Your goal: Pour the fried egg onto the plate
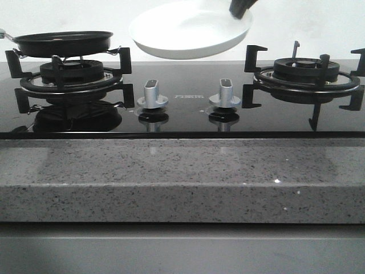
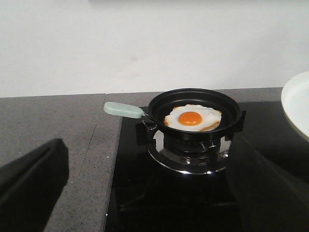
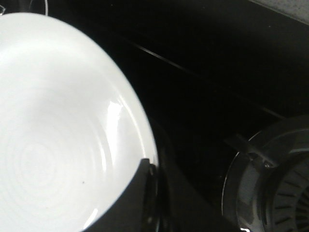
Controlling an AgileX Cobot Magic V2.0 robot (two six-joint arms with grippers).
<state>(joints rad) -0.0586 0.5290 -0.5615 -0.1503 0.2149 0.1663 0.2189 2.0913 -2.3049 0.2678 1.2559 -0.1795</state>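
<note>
Showing only at left wrist: fried egg (image 2: 192,118)

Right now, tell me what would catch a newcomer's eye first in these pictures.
The white plate stands out most: it is held in the air above the back of the black stovetop, between the two burners, with the right end effector gripping its rim. Next is the fried egg, bright orange yolk up, lying in the black frying pan on the left burner. The pan's pale green handle sticks out toward the grey counter.
</note>
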